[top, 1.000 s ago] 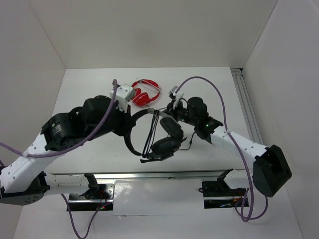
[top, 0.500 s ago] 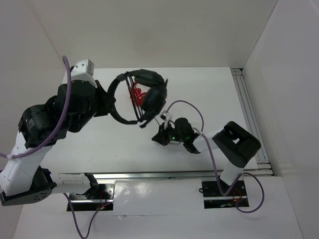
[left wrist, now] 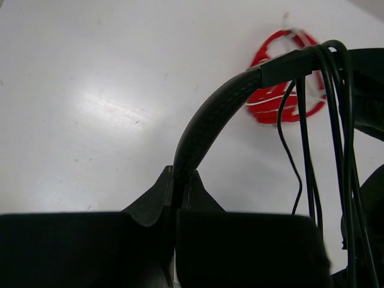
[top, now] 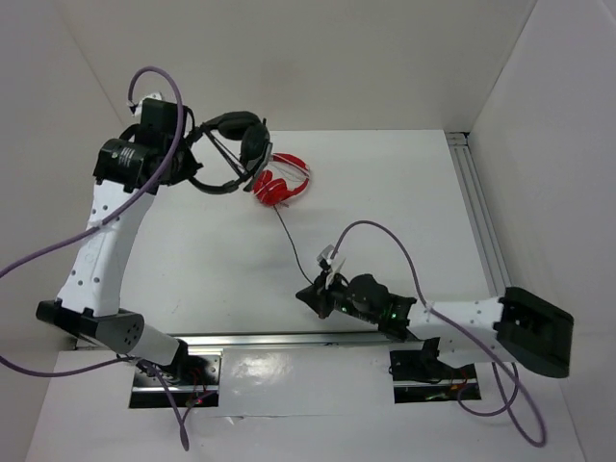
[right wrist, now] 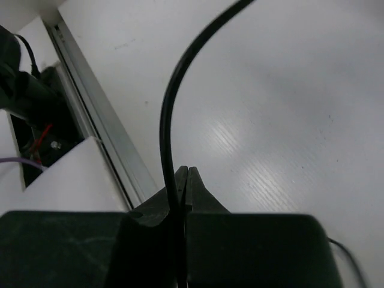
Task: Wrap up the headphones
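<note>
Above the far-left corner of the white table (top: 404, 212) hang black over-ear headphones (top: 253, 144) with padded earcups, headband clamped in the closed left gripper (left wrist: 179, 180). Their thin black cable (right wrist: 164, 120) runs past small red headphones (top: 281, 181) to the right gripper (right wrist: 183, 177), pinched shut on it.

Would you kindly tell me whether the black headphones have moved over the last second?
Yes. The black headphones went from the near side of the red headphones to their far left, carried by the left gripper.
</note>
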Available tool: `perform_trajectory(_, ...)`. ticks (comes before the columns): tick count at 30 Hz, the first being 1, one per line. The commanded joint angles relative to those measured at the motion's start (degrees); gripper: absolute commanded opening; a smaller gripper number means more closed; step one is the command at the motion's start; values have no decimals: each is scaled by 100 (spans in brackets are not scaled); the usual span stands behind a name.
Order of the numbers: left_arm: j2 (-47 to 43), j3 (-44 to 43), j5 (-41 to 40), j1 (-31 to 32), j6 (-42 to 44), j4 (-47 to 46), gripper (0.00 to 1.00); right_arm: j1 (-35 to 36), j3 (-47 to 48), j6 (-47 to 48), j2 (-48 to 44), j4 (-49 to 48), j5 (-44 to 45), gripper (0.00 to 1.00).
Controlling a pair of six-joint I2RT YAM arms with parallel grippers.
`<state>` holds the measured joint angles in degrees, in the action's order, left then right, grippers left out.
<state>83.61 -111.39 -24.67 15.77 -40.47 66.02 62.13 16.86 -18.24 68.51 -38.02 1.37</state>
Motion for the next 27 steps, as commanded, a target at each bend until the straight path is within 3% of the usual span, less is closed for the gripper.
perform_trajectory(1,102,589,-265,-258,-144,-423,0,1103,554,75,-1004,1690,1917,0)
perform_trajectory(4,277,1101,-434,-522,-146,-607,0,2002,1195,128,-1594,2707,2972,0)
perform_trajectory(8,541,1716,-636,-601,-295,-608,0,3311,2188,303,-1473,3581,3993,0)
perform_trajectory(13,788,2130,-987,-110,-409,-599,0,3631,3559,935,-806,4346,4811,0)
perform_trajectory(16,710,2560,-699,84,20,-870,0,2983,4287,1489,-691,4838,4751,0)
perform_trajectory(21,735,3167,-539,496,741,-1214,0,1316,5369,2655,-515,5373,3750,0)
perform_trajectory(24,910,3247,-461,840,935,-1267,0,442,6572,3062,231,6243,3187,0)
perform_trajectory(27,911,3247,-223,1226,1163,-1320,0,37,7444,3387,916,6658,3316,0)
